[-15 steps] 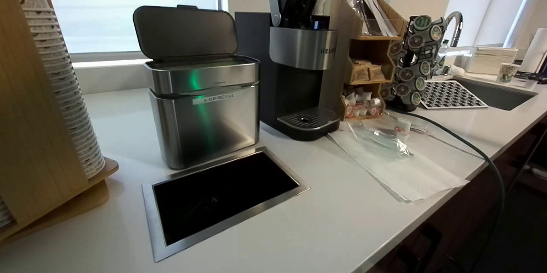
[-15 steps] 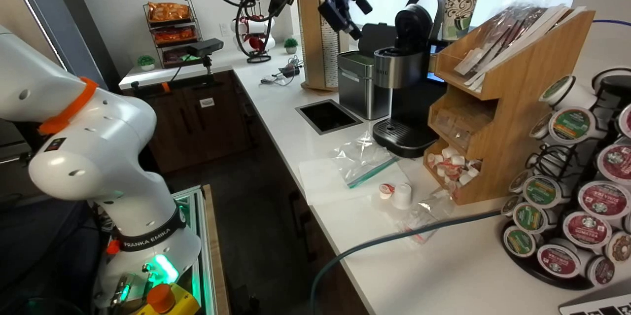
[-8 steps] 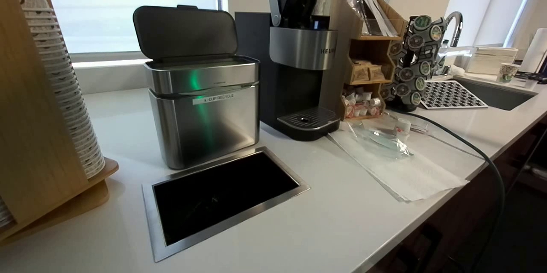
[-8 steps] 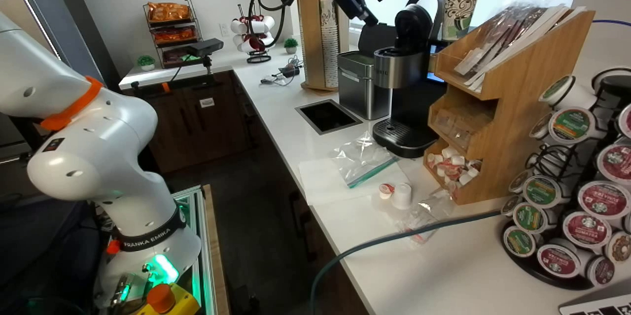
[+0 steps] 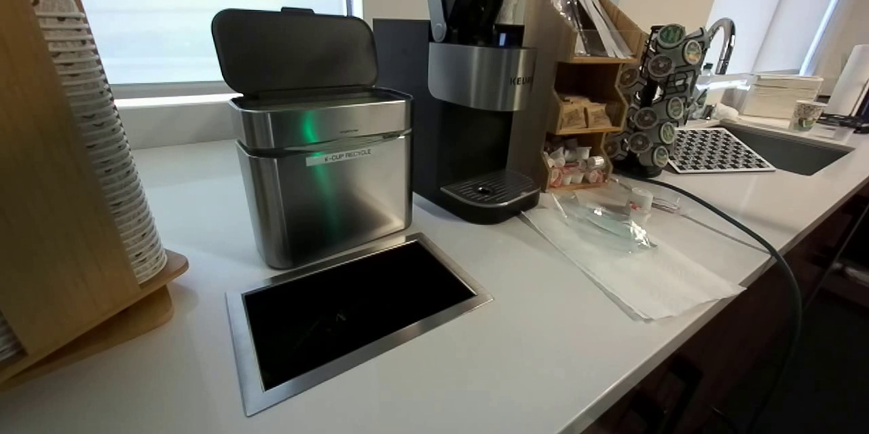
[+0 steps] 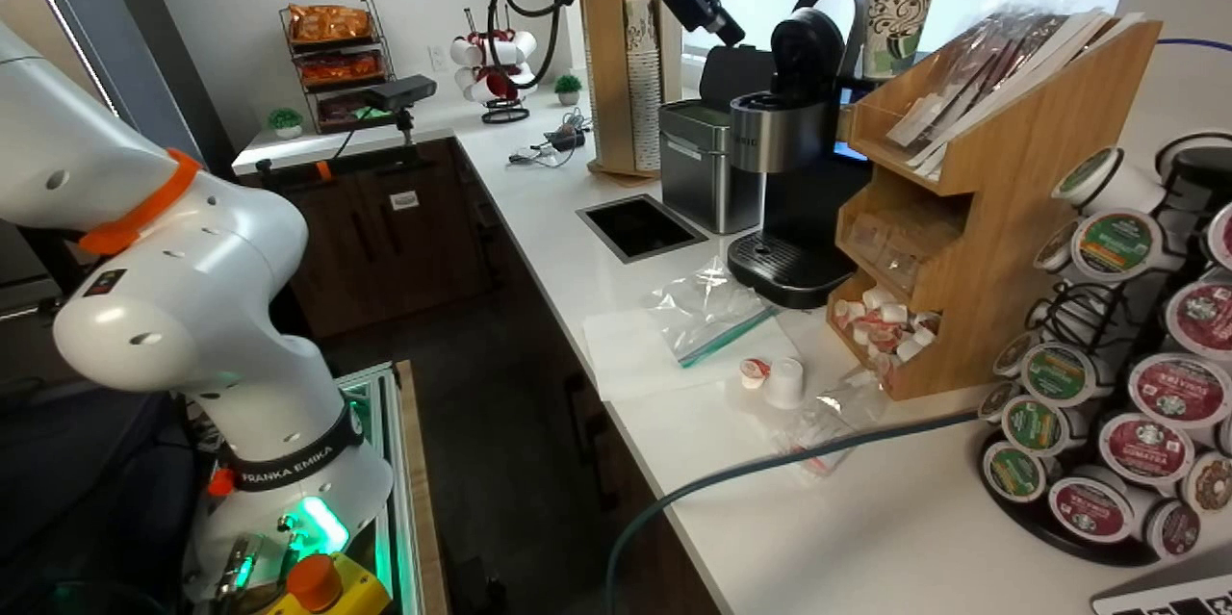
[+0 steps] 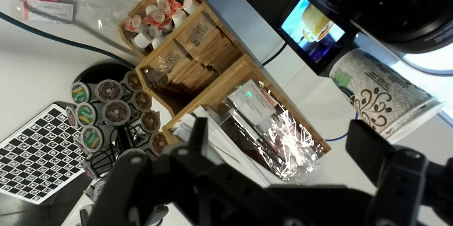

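The claw (image 6: 744,11) spreads wide, holding nothing; right of it in an exterior view, apart, a paper cup (image 6: 900,26) stands upright at the top of the coffee maker (image 6: 770,139); a wooden rack (image 6: 1025,201) adjoins on the counter (image 6: 837,538).

In an exterior view, your gripper (image 6: 740,7) hangs high above the counter (image 6: 808,538), its jaws apart, near the coffee maker (image 6: 784,136) (how near, you can't tell from here). Just past the coffee maker you see the bin (image 6: 695,177), lid (image 6: 739,81) up, beside the hole (image 6: 640,226) in the counter. Nearer the camera, a clear bag (image 6: 707,307) lies partly on the napkin (image 6: 630,360), two small cups (image 6: 784,382) near it. The organizer (image 6: 1049,163) stands next to the coffee maker, pods (image 6: 1179,391) sit in the rack (image 6: 1035,517), and a cable (image 6: 770,463) crosses the counter. Your arm (image 6: 178,297) fills this view's left side.
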